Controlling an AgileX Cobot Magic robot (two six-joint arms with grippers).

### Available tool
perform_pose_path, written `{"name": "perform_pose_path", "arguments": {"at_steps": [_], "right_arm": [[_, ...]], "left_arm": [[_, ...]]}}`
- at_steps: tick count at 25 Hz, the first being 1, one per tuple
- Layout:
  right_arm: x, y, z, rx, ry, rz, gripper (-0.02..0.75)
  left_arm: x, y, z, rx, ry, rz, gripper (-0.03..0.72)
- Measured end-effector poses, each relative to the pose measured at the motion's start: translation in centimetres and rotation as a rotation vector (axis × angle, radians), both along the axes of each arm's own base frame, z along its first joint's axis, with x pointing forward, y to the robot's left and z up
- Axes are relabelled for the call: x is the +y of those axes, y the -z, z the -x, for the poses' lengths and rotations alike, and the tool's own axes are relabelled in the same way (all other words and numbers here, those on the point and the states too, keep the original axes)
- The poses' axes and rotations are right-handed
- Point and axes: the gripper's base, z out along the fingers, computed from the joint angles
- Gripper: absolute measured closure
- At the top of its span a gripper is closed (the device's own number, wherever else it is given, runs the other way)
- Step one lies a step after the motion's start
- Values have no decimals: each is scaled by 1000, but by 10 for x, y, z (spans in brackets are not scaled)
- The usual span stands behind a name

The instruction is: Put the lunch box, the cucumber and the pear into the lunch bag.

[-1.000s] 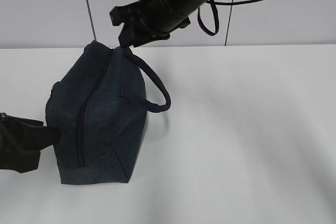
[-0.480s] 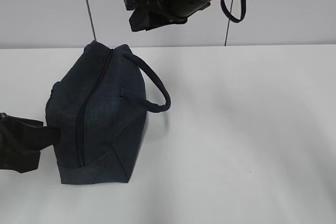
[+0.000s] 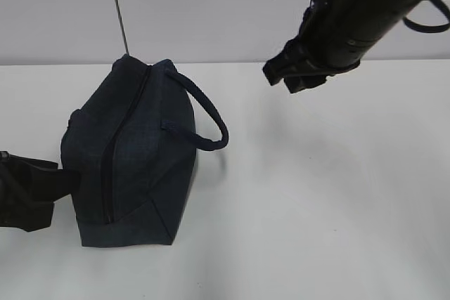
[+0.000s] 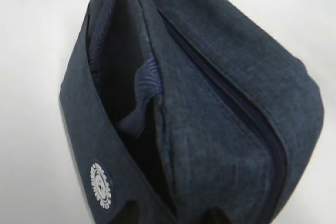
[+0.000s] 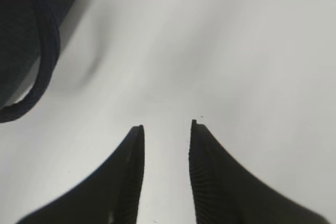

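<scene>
The bag (image 3: 130,156) lay on its side on the table (image 3: 316,194), mouth partly open, strap (image 3: 207,114) looping out to its right. Only the exterior view showed the left gripper (image 3: 49,184) pressed against the bag's left end; whether it pinched fabric could not be told. The left wrist view alone revealed a white round logo (image 4: 100,184) on the bag. The right gripper (image 5: 165,125) hung above the table, right of the bag, jaws spread and empty. Box, cucumber and pear were unseen.
</scene>
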Motion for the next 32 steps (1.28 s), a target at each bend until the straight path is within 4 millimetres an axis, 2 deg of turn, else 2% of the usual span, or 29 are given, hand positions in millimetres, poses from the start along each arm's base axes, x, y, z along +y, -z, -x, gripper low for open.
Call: {"name": "perform_pose_path", "arguments": {"at_steps": [11,18,24,29,32], "right_arm": [[-34,-40,54,-87,33,-6,502],[-63,-62,106,-114,78,-43,503],[-87,-62,149,-118,105,-54,503],[-105,-53,183,-115,130,-68,503],[-119,-52,207,-133,147,-87,503]], "left_arm": [[0,0,0,2,3,10,447],[-4,-3,1,26,-8,104,447],[-5,-7,0,14,65,10,447],[-3,-33,1,3,124,-102,447],[6,-50,9,76,110,-202,447]]}}
